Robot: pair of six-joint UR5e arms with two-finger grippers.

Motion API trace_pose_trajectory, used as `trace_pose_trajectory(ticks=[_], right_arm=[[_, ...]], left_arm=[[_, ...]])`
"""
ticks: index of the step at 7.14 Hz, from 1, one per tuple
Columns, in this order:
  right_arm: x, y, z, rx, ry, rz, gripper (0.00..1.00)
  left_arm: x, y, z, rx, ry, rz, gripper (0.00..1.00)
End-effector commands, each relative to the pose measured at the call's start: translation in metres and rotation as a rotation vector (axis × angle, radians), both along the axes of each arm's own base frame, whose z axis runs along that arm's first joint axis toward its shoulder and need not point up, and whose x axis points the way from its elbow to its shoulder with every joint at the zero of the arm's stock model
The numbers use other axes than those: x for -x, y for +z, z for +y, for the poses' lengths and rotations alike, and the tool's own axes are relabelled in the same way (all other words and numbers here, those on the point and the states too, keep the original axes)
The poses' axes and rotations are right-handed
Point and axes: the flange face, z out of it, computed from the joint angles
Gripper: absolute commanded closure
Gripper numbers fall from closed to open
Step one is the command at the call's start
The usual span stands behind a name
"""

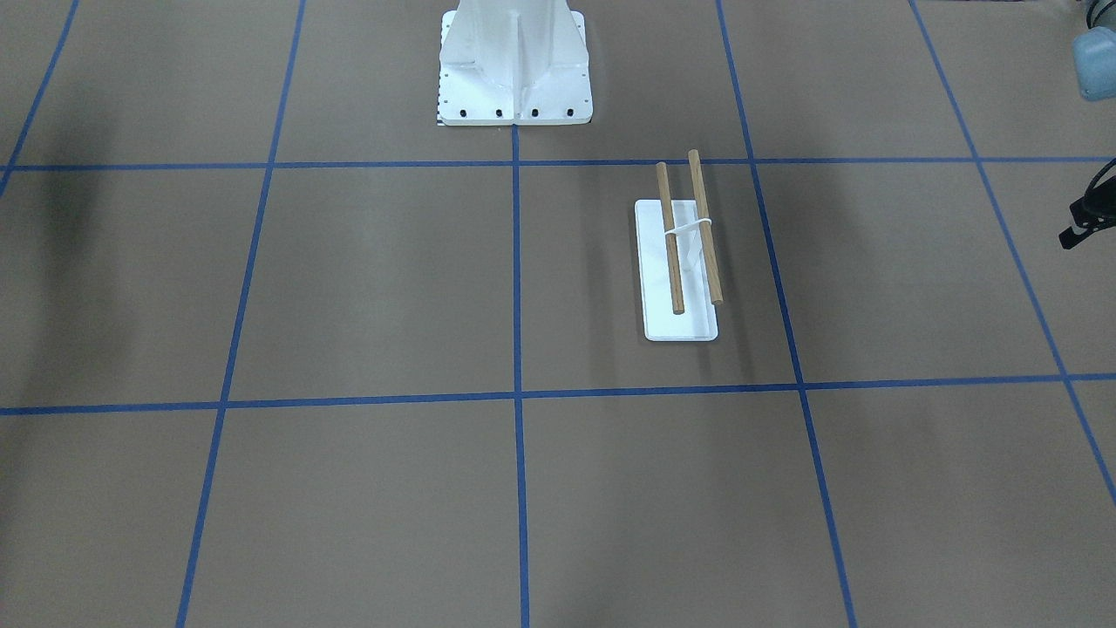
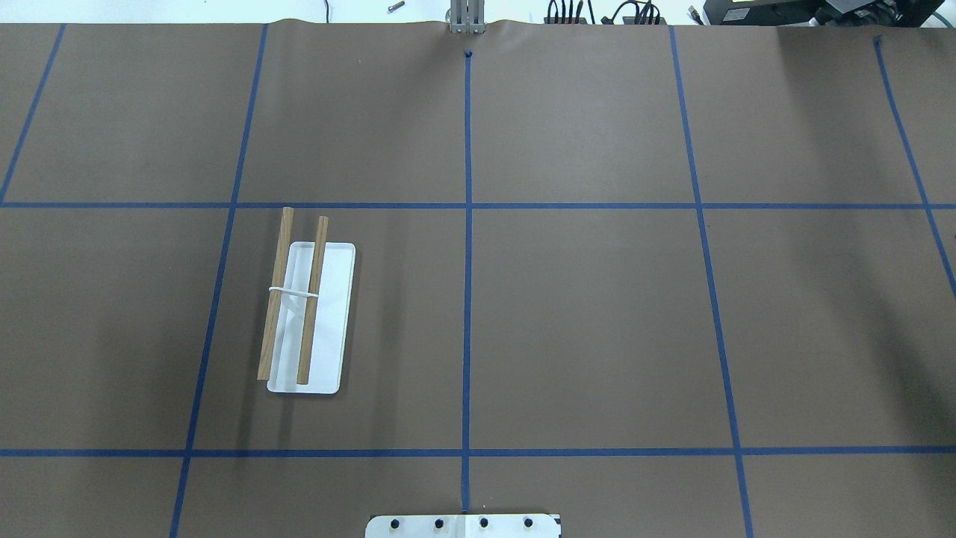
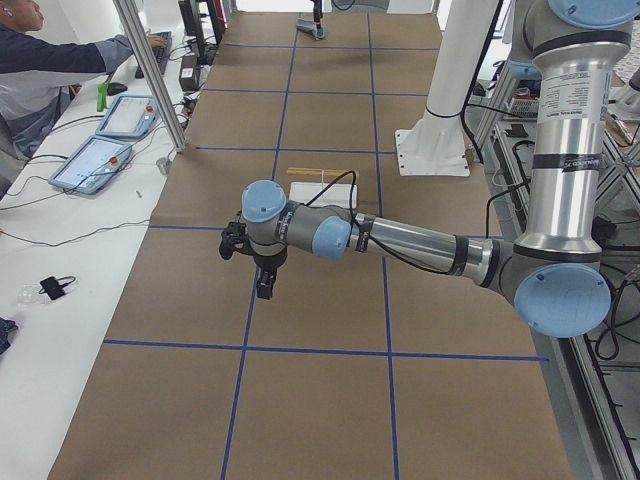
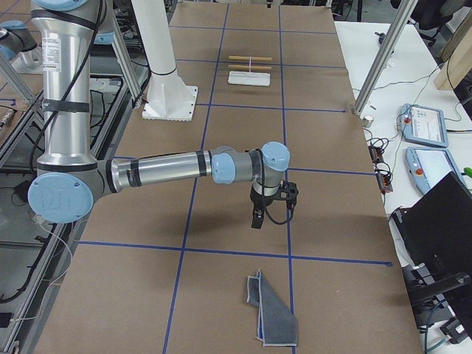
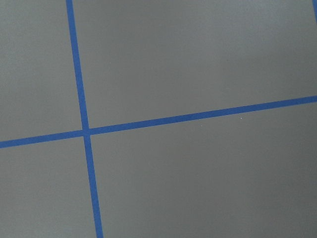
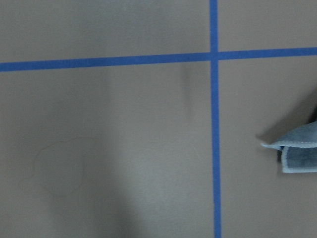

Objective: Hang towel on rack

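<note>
The rack (image 2: 310, 314) stands on the left half of the table, its two wooden dowels bare; it also shows in the front view (image 1: 680, 262) and far off in the right side view (image 4: 249, 70). The dark grey towel (image 4: 273, 313) lies folded flat near the table's right end; one corner shows in the right wrist view (image 6: 299, 151). My right gripper (image 4: 257, 219) hangs above the table about one grid square short of the towel. My left gripper (image 3: 263, 285) hangs above the table's left end, clear of the rack. Both are open.
The large white bolted pedestal (image 1: 514, 70) stands at the robot's side of the table. Blue tape lines (image 2: 467, 299) mark the brown cover. An operator (image 3: 40, 60), control tablets (image 3: 95, 160) and a metal post (image 3: 150, 80) are along the far side.
</note>
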Motion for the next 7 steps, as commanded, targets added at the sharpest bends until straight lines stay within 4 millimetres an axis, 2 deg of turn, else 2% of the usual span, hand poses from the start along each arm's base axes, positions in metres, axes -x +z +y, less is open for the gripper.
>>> trace_pose_trajectory(ticks=[1, 2, 3, 4, 5, 6, 7], right_arm=[[-0.038, 0.051, -0.004, -0.089, -0.064, 0.064, 0.05], [-0.06, 0.09, -0.005, -0.146, -0.118, 0.044, 0.01], [-0.061, 0.113, -0.005, -0.198, -0.125, 0.031, 0.01], [-0.061, 0.15, 0.004, -0.221, -0.175, 0.012, 0.0], [-0.069, 0.156, -0.013, -0.189, -0.105, -0.03, 0.0], [-0.068, 0.173, -0.014, -0.025, 0.055, -0.1, 0.0], [-0.069, 0.17, -0.022, 0.008, 0.128, -0.1, 0.0]], left_arm=[[0.0, 0.003, 0.0, 0.005, 0.0, -0.001, 0.02], [0.0, 0.005, 0.0, 0.01, 0.0, -0.002, 0.01], [0.0, 0.005, 0.0, 0.01, 0.0, -0.002, 0.01], [0.0, 0.006, 0.0, 0.011, 0.0, -0.002, 0.01], [0.0, 0.01, -0.001, 0.019, 0.001, -0.004, 0.02], [0.0, 0.009, -0.001, 0.015, 0.001, -0.003, 0.02], [0.0, 0.007, -0.001, 0.013, 0.001, -0.003, 0.02]])
